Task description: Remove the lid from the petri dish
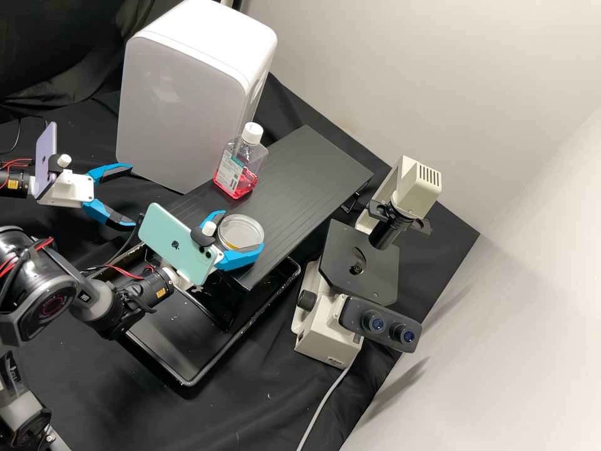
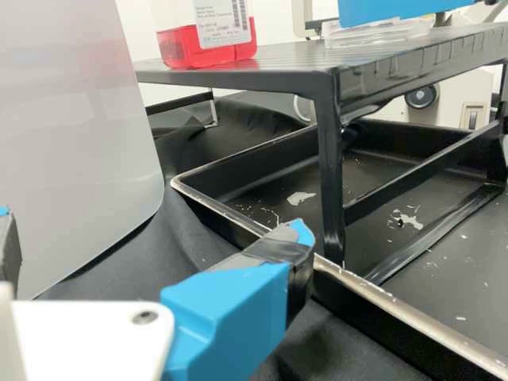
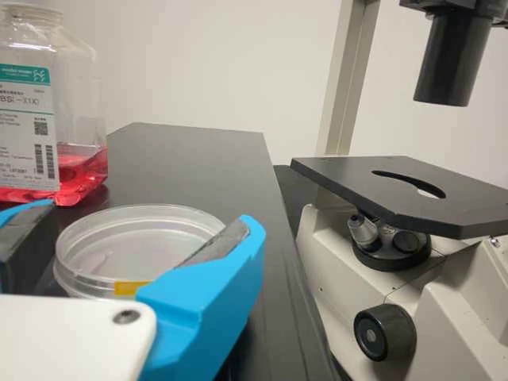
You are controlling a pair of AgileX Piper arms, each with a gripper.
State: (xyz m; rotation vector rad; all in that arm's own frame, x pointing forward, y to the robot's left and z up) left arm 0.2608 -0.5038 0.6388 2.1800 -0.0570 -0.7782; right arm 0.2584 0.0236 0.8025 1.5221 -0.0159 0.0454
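Note:
A clear petri dish (image 1: 241, 230) with its lid on sits at the near edge of the black raised shelf (image 1: 307, 178). My right gripper (image 1: 240, 234) is closed around it, one blue finger on each side, close to the rim. In the right wrist view the dish (image 3: 135, 242) lies between the right gripper's (image 3: 143, 218) fingers, and the pad of one finger (image 3: 214, 248) is at its edge. My left gripper (image 1: 128, 195) hangs open and empty off to the left, beside the white box. In its own view the left gripper (image 2: 143, 238) faces the shelf leg, with the dish (image 2: 373, 32) above.
A flask of red liquid (image 1: 238, 166) stands on the shelf behind the dish. A large white box (image 1: 188, 88) is at the back left. The microscope (image 1: 363, 275) stands right of the shelf. Under the shelf lies a black tray (image 1: 188, 369).

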